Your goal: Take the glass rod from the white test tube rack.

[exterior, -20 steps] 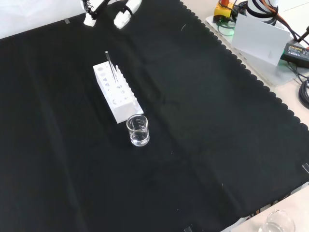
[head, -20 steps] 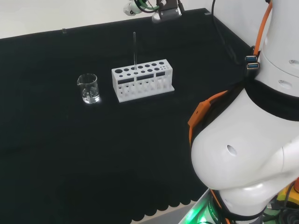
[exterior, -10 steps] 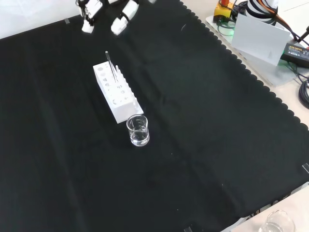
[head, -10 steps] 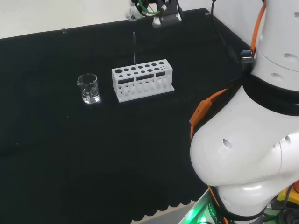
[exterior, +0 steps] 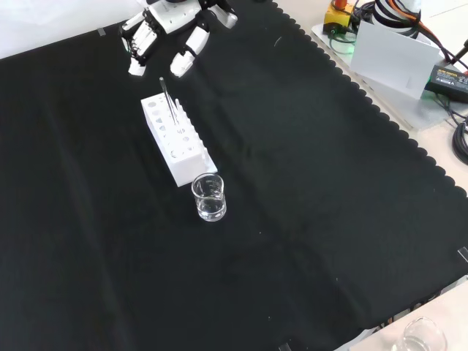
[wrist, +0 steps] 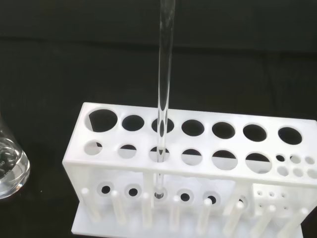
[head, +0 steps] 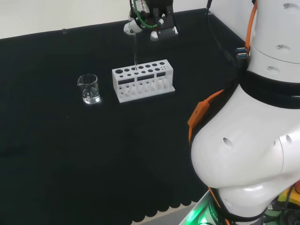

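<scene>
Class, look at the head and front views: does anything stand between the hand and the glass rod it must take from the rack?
Nothing visible does. The hand hovers open beside the top of the glass rod, which stands upright in the white test tube rack. The beaker stands apart at the rack's other end.

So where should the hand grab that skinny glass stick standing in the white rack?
Probably up high, on the bare top part of the glass rod, pinching it from the sides. It stands upright in the white rack, so only the upper part is free. The hand hangs near the rod's tip, fingers relaxed.
</scene>
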`<state>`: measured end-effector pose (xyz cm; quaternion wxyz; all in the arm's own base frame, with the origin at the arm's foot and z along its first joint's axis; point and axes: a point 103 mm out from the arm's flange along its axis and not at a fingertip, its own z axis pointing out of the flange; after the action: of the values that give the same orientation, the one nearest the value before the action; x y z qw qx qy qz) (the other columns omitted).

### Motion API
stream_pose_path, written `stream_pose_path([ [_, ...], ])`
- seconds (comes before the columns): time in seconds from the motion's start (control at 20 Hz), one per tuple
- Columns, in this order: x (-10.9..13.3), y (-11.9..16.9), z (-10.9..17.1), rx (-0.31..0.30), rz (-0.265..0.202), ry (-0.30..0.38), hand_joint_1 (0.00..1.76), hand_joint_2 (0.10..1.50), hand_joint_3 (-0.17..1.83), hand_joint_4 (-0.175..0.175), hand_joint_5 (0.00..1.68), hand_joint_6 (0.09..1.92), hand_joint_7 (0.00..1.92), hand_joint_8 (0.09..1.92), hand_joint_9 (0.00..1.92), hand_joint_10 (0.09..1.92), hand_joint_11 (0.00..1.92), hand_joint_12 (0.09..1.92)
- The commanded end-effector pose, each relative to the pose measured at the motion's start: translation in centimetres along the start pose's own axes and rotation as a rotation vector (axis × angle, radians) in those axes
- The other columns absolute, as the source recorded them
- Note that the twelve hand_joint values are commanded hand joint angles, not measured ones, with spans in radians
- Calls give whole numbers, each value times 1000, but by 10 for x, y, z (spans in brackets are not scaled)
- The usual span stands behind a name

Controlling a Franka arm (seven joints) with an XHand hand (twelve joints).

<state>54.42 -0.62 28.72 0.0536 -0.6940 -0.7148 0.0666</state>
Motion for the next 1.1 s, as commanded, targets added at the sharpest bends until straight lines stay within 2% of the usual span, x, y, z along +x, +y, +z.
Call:
stream_pose_path([
  [0.05, 2, 2, 18, 24, -2, 2, 513, 1235, -175, -95, 395, 284, 426, 727, 497, 716, 0, 1302],
  [0.25, 2, 3, 27, 38, -2, -2, 516, 1241, -175, -95, 390, 368, 438, 726, 562, 695, 12, 1369],
  [0.5, 2, 3, 28, 36, -2, 2, 558, 1247, -175, -98, 378, 595, 450, 736, 727, 659, 330, 1362],
  [0.7, 2, 6, 30, 33, -4, 4, 609, 1258, -175, -98, 411, 750, 474, 738, 841, 632, 475, 1318],
  [0.85, 2, 7, 31, 34, -7, 3, 657, 1270, -175, -99, 442, 822, 494, 739, 916, 614, 577, 1292],
  [1.1, 1, 11, 36, 30, -20, 9, 774, 1272, -175, -107, 492, 892, 505, 741, 1032, 585, 859, 1217],
])
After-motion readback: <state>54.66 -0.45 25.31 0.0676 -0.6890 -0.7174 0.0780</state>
